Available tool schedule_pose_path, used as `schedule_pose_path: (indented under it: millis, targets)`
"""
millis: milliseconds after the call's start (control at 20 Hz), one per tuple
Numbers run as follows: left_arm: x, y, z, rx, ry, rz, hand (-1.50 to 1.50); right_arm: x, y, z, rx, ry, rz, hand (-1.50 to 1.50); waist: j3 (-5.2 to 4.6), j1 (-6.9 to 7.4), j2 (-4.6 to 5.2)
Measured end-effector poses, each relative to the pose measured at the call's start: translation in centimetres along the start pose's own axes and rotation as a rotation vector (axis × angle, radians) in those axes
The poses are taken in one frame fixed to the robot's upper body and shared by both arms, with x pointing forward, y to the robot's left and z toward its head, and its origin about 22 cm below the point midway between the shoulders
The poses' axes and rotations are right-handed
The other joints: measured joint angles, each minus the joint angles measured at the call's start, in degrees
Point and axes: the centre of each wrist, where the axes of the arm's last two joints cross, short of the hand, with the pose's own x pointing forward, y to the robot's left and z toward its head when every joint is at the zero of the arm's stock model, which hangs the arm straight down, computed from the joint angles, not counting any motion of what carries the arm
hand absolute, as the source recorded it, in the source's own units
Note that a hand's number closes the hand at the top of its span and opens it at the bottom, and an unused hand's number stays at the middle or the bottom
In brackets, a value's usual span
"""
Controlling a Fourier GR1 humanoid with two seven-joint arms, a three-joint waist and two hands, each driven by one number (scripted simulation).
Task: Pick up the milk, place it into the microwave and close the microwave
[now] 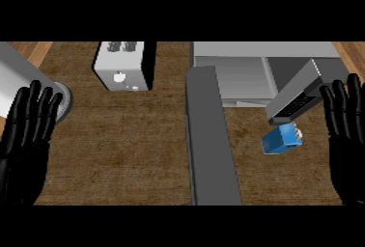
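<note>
The milk [283, 139] is a small blue carton with a white top, standing on the wooden counter at the right, just below the microwave's grey panel with dark keys [294, 103]. The microwave [235, 72] stands at the back right, and its cavity shows pale inside. Its door [211, 140] is swung open, a long grey slab reaching toward me left of the milk. My right hand [347, 120] rests open at the right edge, fingers up, a little right of the milk and apart from it. At the left edge my left hand [30, 120] rests open, holding nothing.
A white toaster [122, 65] with a black side stands at the back, left of the microwave door. A grey round object [21, 77] sits at the far left behind my left hand. Bare wooden counter [121, 154] lies between my left hand and the door.
</note>
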Motion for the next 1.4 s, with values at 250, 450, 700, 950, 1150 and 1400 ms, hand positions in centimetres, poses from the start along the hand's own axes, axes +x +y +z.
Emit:
schedule_pose_path:
  millis: [250,450,700,950,1150,1400]
  targets:
    - [-0.9,-0.5,-0.3,0.004,-0.002,0.022,-1.50,1.6,-1.8,0.3,-0.023,0.020,0.088,-1.50,0.97,0.14,-0.13]
    - [-1.9,-1.2,0.8,0.065,0.058,0.145,-1.50,1.6,-3.1,1.6,-0.025,0.114,0.104,-1.50,1.19,0.07,-0.22]
    - [-2.4,-1.9,3.2,0.104,0.096,0.233,-1.50,1.8,-4.1,2.8,-0.030,0.183,0.097,-1.50,1.30,0.36,-0.23]
    - [-3.2,-2.4,6.2,0.114,0.111,0.264,-1.50,0.3,-4.8,4.6,-0.045,0.228,0.102,-1.50,1.35,0.51,-0.23]
    - [-3.3,-2.3,7.9,0.111,0.110,0.266,-1.50,-1.2,-5.3,5.7,-0.063,0.253,0.109,-1.50,1.36,0.57,-0.23]
    - [-3.9,-2.6,9.3,0.110,0.114,0.275,-1.50,-3.3,-5.9,6.9,-0.078,0.288,0.090,-1.50,1.36,0.60,-0.21]
